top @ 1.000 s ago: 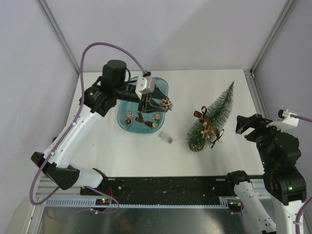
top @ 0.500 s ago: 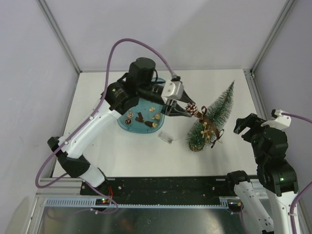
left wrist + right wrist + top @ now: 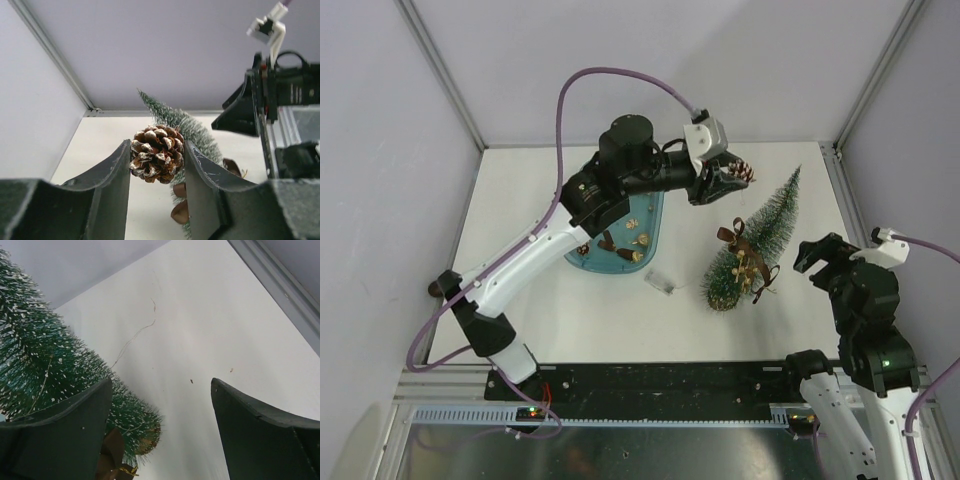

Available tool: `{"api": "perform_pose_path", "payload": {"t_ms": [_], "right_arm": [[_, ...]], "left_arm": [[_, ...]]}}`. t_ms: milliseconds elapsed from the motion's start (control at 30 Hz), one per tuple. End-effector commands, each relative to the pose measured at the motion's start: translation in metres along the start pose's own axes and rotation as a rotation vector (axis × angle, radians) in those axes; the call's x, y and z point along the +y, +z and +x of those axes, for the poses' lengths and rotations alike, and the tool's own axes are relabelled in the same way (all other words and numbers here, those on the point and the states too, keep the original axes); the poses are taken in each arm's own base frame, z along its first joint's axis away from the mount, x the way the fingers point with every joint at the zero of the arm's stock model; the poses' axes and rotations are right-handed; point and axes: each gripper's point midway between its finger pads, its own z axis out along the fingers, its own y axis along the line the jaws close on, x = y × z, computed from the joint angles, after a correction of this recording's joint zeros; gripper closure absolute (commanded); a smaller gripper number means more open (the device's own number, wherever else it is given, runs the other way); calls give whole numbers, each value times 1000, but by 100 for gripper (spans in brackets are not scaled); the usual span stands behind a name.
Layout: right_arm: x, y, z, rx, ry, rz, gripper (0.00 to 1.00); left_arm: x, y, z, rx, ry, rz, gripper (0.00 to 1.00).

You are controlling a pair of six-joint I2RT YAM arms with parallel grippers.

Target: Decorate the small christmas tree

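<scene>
Risk: left gripper [image 3: 735, 172] clamps frosty brown pinecone [image 3: 156, 152]; your push may topple the unsecured slim green bottle-brush tree [image 3: 765, 225] standing near white table's [image 3: 570, 300] right edge; right gripper [image 3: 825, 252] gapes, empty.

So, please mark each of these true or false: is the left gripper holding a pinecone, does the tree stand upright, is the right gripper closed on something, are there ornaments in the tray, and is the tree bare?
1. The left gripper holds a pinecone. True.
2. The small christmas tree stands upright. True.
3. The right gripper is closed on an ornament. False: it is open and empty, beside the tree.
4. Small ornaments lie in the teal tray. True.
5. The tree has no decoration. False: a brown bow lies on its lower part.
</scene>
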Motion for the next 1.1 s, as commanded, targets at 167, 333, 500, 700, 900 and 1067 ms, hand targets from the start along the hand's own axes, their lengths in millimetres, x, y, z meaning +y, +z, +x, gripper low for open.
{"api": "perform_pose_path", "payload": {"t_ms": [167, 333, 500, 700, 900, 1067], "right_arm": [[23, 6, -32, -144, 101, -92, 11], [24, 7, -31, -146, 101, -101, 11], [24, 9, -27, -141, 97, -106, 11], [24, 13, -19, -126, 96, -112, 12], [20, 13, -18, -129, 77, -96, 12], [14, 18, -13, -119, 74, -63, 13]], "left_arm": [[30, 14, -20, -127, -298, -113, 83], [24, 28, 8, -90, -430, -89, 85], [20, 34, 18, -84, -475, -69, 87], [17, 36, 35, -59, -529, -74, 90], [12, 35, 54, -27, -598, -95, 93], [8, 36, 61, -32, -596, -90, 92]]}}
